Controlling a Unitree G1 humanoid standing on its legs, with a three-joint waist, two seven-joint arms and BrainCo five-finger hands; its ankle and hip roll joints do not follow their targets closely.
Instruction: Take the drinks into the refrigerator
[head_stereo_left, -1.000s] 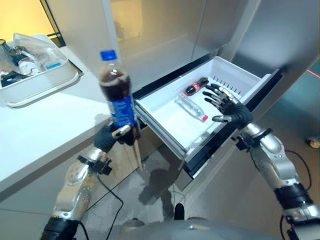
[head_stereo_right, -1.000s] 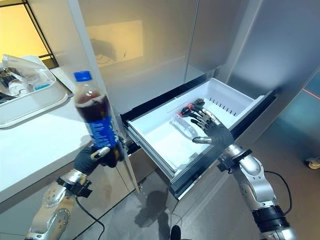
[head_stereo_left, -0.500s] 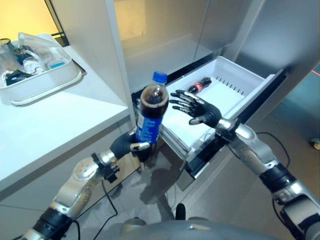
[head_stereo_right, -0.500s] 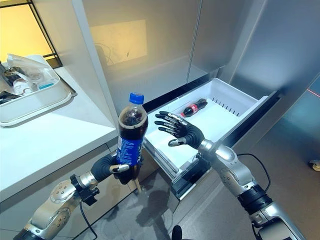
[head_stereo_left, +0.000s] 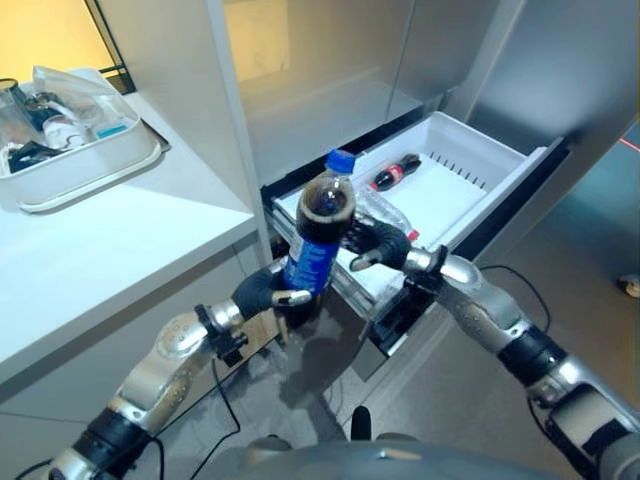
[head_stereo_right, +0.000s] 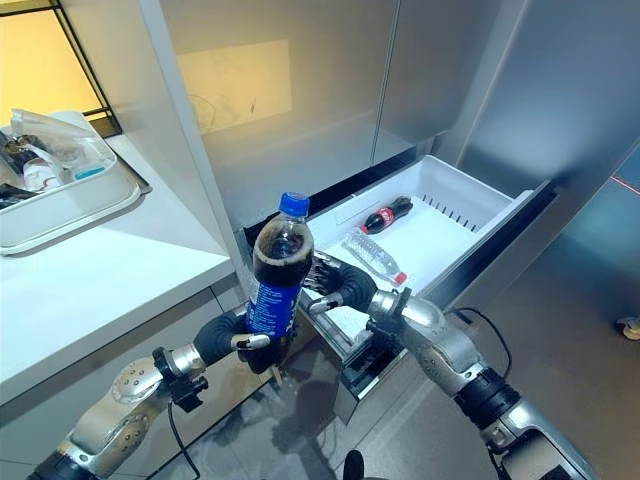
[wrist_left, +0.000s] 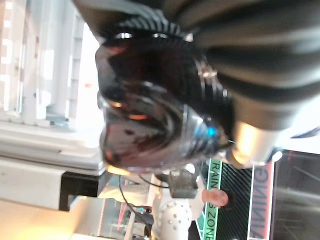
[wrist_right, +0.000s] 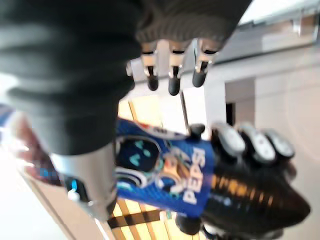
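A tall cola bottle (head_stereo_left: 314, 238) with a blue cap and blue label stands upright in front of the open white fridge drawer (head_stereo_left: 486, 150). My left hand (head_stereo_left: 268, 296) is shut on its lower part; the left wrist view shows the bottle's dark base (wrist_left: 150, 115) in that grip. My right hand (head_stereo_right: 342, 285) is right beside the bottle's label (wrist_right: 170, 170), with its fingers (wrist_right: 170, 75) straight and the thumb spread. In the drawer lie a small cola bottle (head_stereo_left: 395, 172) and a clear water bottle (head_stereo_right: 372, 255).
A white counter (head_stereo_left: 120, 240) runs along the left, carrying a white tray (head_stereo_left: 90, 165) with several items. Grey fridge doors rise behind the drawer. The drawer juts out over the grey floor.
My left hand has carried the cola bottle right, closer to the drawer's front. My right hand has come back from over the drawer to meet the bottle.
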